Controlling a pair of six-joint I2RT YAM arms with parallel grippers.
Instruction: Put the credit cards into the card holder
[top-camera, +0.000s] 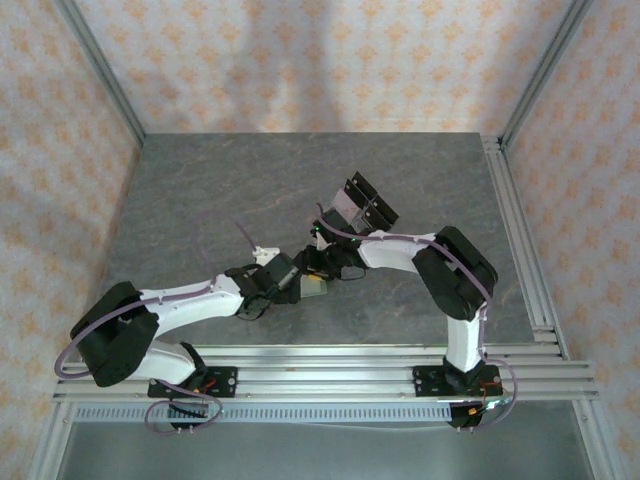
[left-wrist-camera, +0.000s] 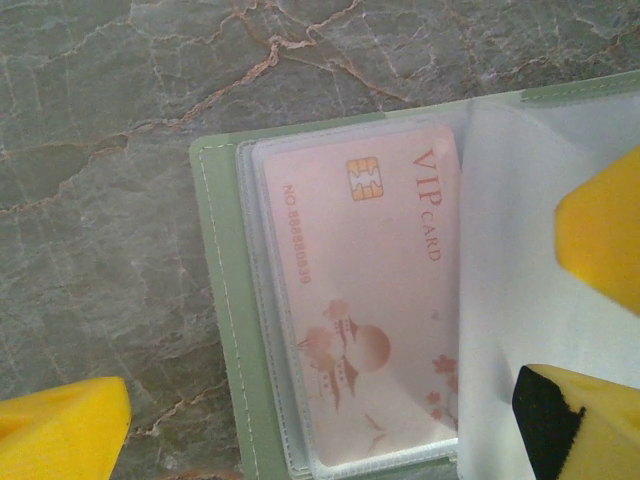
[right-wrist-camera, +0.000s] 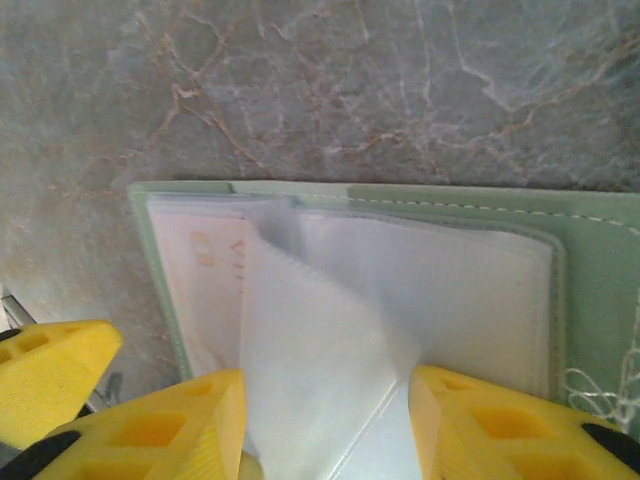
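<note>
My right pincer (right-wrist-camera: 325, 420) stands partly open, low over the card holder (right-wrist-camera: 600, 270). The holder lies unfolded and flat on the grey marbled surface (right-wrist-camera: 300, 90). A clear sleeve leaf (right-wrist-camera: 310, 340) of the card holder rises, bowed, between the two fingers, and I cannot tell whether they truly grip it or merely flank it. One credit card (left-wrist-camera: 365, 300), pink and marked VIP, sits inside a clear pocket of the card holder, just beside that raised leaf, which overlaps one of its edges. My left pincer (left-wrist-camera: 320, 420) is spread wide with nothing in it. It straddles the card holder, with one yellow finger (left-wrist-camera: 60, 425) off the holder's green edge over bare surface.
</note>
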